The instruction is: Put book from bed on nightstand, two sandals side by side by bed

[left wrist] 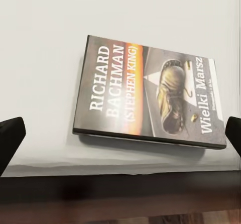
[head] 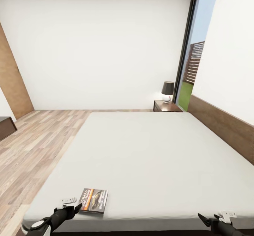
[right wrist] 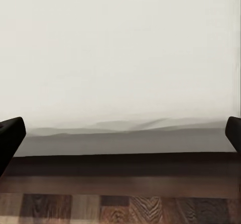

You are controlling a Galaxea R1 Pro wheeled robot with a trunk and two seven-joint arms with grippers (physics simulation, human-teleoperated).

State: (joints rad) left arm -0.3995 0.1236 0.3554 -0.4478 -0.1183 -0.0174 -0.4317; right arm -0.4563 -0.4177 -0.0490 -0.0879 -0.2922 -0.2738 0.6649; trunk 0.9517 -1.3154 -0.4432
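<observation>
Book (head: 94, 200) is seen lying flat on the pale mattress of the bed (head: 148, 151), close to the near edge and toward its left corner. Left gripper (head: 78, 207) is held just beside the book, at its left edge, level with the mattress rim; contact cannot be confirmed. In the left wrist view the book (left wrist: 148, 96) is framed between the two dark fingertips (left wrist: 10, 141), which are spread wide with nothing held. The book's long axis is judged to run roughly sideways, slightly tilted, so the long near edge is presented to the left gripper. Right gripper (head: 210, 223) is parked well apart at the bed's right near edge, fingers also spread and empty, facing bare mattress. Left arm is clearly the nearer one. Nightstand (head: 165, 106) with a lamp (head: 167, 91) is seen at the far side, beside the headboard (head: 225, 126).
</observation>
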